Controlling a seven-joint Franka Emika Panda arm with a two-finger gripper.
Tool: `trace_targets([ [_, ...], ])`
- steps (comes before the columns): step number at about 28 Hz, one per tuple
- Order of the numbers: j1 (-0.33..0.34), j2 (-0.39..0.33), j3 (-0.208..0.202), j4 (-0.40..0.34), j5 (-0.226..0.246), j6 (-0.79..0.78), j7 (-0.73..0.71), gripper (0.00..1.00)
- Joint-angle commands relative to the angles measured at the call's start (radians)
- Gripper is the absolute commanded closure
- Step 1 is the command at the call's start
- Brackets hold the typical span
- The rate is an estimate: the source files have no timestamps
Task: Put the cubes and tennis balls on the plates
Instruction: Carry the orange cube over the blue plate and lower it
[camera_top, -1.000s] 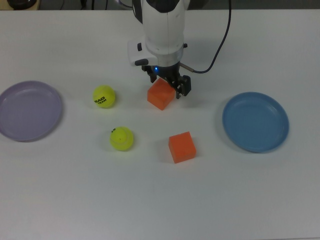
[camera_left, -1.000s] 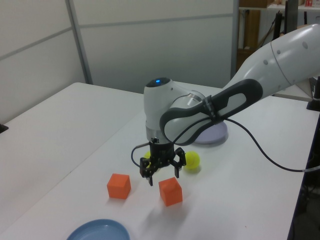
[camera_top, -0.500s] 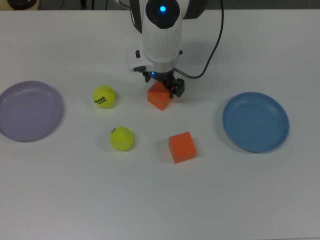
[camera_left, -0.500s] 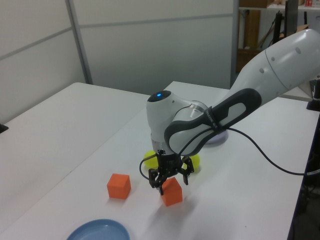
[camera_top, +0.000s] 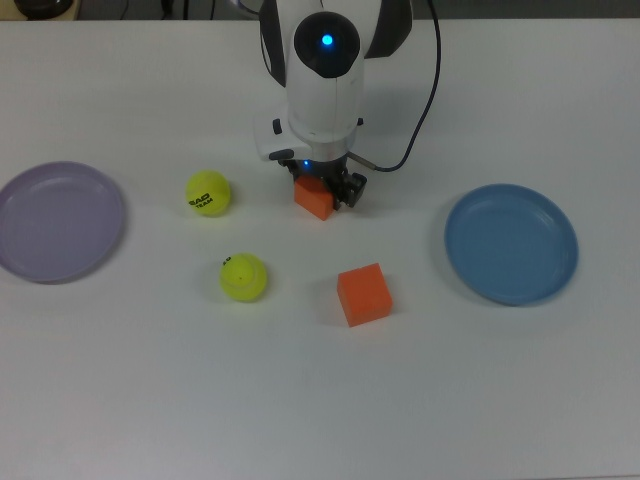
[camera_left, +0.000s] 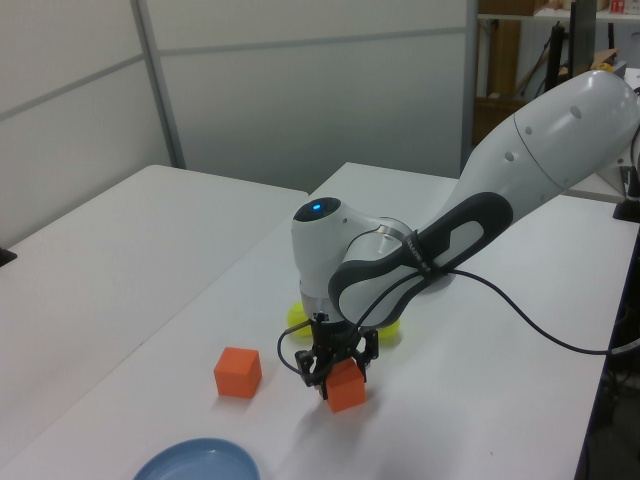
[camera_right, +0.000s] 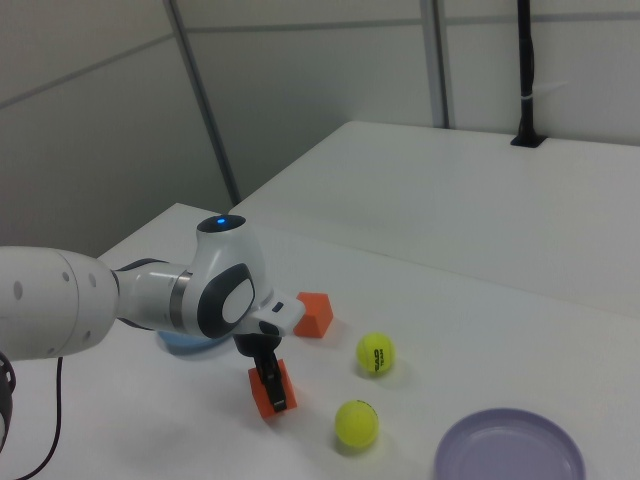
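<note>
One orange cube (camera_top: 313, 201) lies on the white table under the arm, and my gripper (camera_top: 322, 190) is lowered over it, open, a finger on either side. The left view shows the same cube (camera_left: 348, 390) between the fingers, still resting on the table. The second cube (camera_top: 364, 294) sits free, nearer the top view's bottom. Two tennis balls (camera_top: 209, 193) (camera_top: 244, 277) lie in the top view's left half. The lavender plate (camera_top: 60, 220) is at the top view's far left, the blue plate (camera_top: 511, 243) at its right. Both plates hold nothing.
A black cable (camera_top: 432, 90) runs from the wrist toward the top view's upper edge. In the left view the arm (camera_left: 480, 210) hides most of both balls. A wall panel (camera_left: 300, 80) stands behind the table.
The gripper has come down over the cube near the arm, from above and beside it to straddling it at table height. Cubes, balls and plates have not moved.
</note>
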Motion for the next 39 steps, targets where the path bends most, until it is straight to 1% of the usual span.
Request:
trace_targets([
  [1,0.002,-0.026,0.018,0.026,-0.019,0.017,0.005,1.0],
  [3,0.0,-0.046,0.042,0.041,-0.019,0.01,-0.014,1.0],
  [5,0.0,-0.066,0.054,0.054,-0.017,0.009,-0.031,1.0],
  [7,0.003,-0.083,0.076,0.098,-0.011,-0.005,-0.049,1.0],
  [10,0.006,-0.074,0.113,0.166,-0.011,-0.04,-0.049,1.0],
  [11,0.014,-0.063,0.123,0.205,-0.011,-0.042,-0.049,1.0],
  [15,0.065,-0.04,0.124,0.25,-0.017,-0.037,-0.049,1.0],
  [16,0.089,-0.025,0.124,0.273,-0.023,-0.033,-0.048,1.0],
  [19,0.129,0.009,0.122,0.314,-0.031,-0.033,-0.049,1.0],
  [21,0.155,0.035,0.122,0.337,-0.043,-0.031,-0.048,1.0],
  [22,0.179,0.056,0.12,0.351,-0.052,-0.031,-0.046,1.0],
  [26,0.22,0.099,0.116,0.377,-0.072,-0.01,-0.046,1.0],
  [27,0.235,0.121,0.113,0.382,-0.081,0.012,-0.043,1.0],
  [31,0.256,0.164,0.113,0.393,-0.089,0.05,-0.043,1.0],
  [32,0.264,0.179,0.111,0.393,-0.098,0.062,-0.042,1.0],
  [39,0.279,0.23,0.107,0.394,-0.121,0.135,-0.016,1.0],
])
